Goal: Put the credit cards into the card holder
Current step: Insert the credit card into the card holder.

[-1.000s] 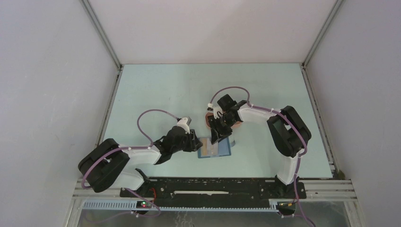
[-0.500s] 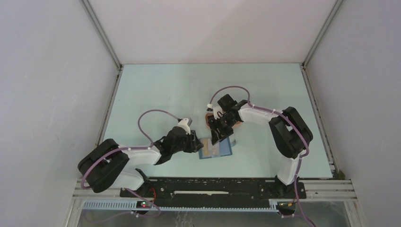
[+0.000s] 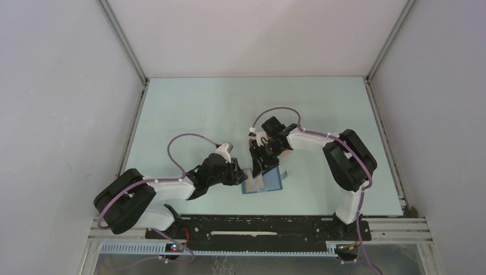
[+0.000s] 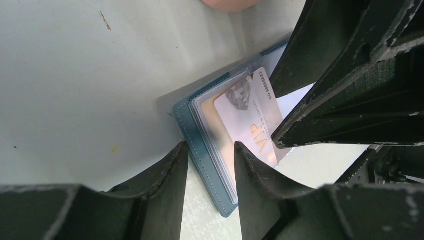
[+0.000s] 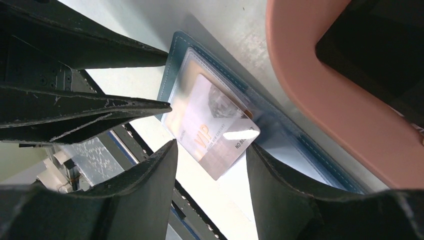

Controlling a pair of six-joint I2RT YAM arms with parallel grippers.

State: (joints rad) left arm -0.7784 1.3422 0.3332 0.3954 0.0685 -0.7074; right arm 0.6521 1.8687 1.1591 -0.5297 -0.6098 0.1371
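The blue card holder lies open on the table, clear sleeves up. A pale card printed "VIP" sits partly inside a sleeve and sticks out at a slant; it also shows in the right wrist view. My left gripper is narrowly open astride the holder's left edge, one finger over the sleeves, the other beside the cover. My right gripper is open over the card's free end, one finger next to its corner. A black card lies in the salmon-pink tray.
The pink tray stands just behind the card holder, mostly hidden under my right arm in the top view. Both grippers crowd the holder from opposite sides. The table's near rail runs close below.
My right gripper has shifted slightly left over the holder. The left arm and the holder have barely moved.
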